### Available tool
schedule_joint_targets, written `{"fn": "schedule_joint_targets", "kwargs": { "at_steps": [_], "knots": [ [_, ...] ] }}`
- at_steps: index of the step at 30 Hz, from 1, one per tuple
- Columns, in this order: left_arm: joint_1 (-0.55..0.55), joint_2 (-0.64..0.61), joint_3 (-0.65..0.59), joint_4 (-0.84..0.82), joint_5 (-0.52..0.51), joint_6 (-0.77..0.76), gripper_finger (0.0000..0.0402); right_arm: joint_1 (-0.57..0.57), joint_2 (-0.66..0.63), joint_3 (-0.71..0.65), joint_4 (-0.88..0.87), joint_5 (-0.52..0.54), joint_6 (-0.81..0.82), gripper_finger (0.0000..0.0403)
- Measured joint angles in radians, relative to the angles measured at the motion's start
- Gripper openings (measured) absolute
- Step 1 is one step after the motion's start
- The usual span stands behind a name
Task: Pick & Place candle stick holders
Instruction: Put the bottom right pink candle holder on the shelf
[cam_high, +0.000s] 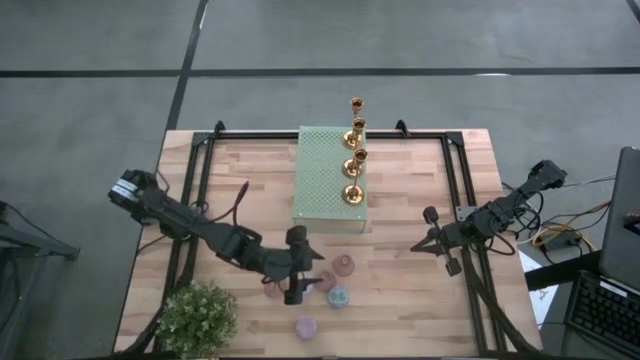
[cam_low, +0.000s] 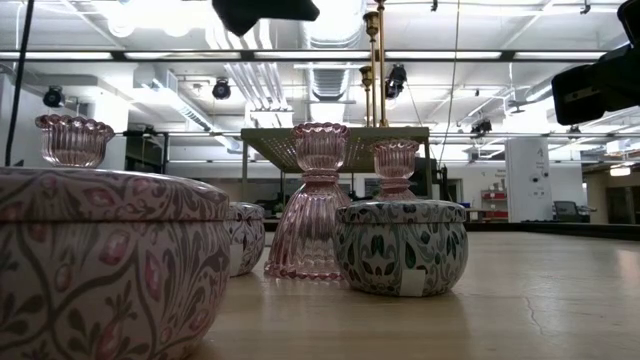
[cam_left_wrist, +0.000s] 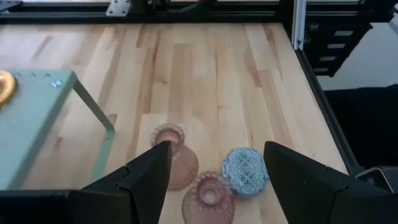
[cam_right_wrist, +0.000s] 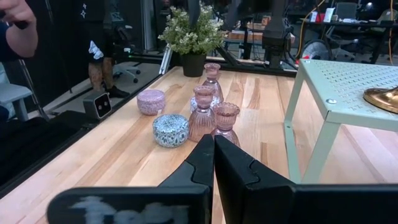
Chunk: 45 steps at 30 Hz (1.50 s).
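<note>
**Left gripper spread above the pink holders while the gold ones wait on the stand**

Nearest the front edge of the table, beside the potted plant (cam_high: 198, 318), lies a lilac tin (cam_high: 306, 326), well apart from any arm. Just behind it a cluster sits close together: a blue patterned tin (cam_high: 338, 297) and several pink ribbed glass holders (cam_high: 344, 265). They are bunched within easy reach of the left arm, which probably explains why that arm is the one working here.

The left gripper (cam_left_wrist: 214, 163) hangs over this cluster with its fingers spread wide and nothing between them. In the left wrist view one pink holder (cam_left_wrist: 208, 198) lies in the gap between the fingers, a second pink holder (cam_left_wrist: 176, 155) is partly behind one finger, and the blue tin (cam_left_wrist: 245, 171) sits towards the other. The wide spread suits coming down around a holder's cup or waist; the neighbours crowd it, so a knock looks possible.

Farther back stands the pale green perforated stand (cam_high: 331, 180). Three gold holders (cam_high: 353, 160) run in a row along its right edge, upright, perhaps already placed there.

Off to the right, near the table's side rail, the right gripper (cam_right_wrist: 214, 163) waits with fingers pressed together, holding nothing, facing the pink cluster.
</note>
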Motion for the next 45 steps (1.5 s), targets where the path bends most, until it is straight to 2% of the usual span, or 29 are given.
{"fn": "schedule_joint_targets", "kwargs": {
  "at_steps": [12,18,23,33,45],
  "knots": [
    [-0.022,0.002,-0.071,0.010,0.012,-0.120,0.0259,0.000,0.000,0.000,0.000,0.000,0.000,0.0008],
    [-0.033,0.010,-0.078,0.028,0.021,-0.060,0.0259,0.000,0.000,0.000,0.000,0.000,0.000,0.0008],
    [-0.041,0.073,-0.078,0.095,0.011,0.012,0.0255,0.000,0.000,0.000,0.000,0.000,0.000,0.0008],
    [-0.035,0.189,-0.033,0.122,0.008,0.035,0.0228,0.000,0.000,0.000,0.000,0.000,0.000,0.0008],
    [-0.028,0.237,-0.031,0.121,-0.003,0.039,0.0207,0.000,0.000,0.000,0.000,0.000,0.000,0.0008]
  ]
}}
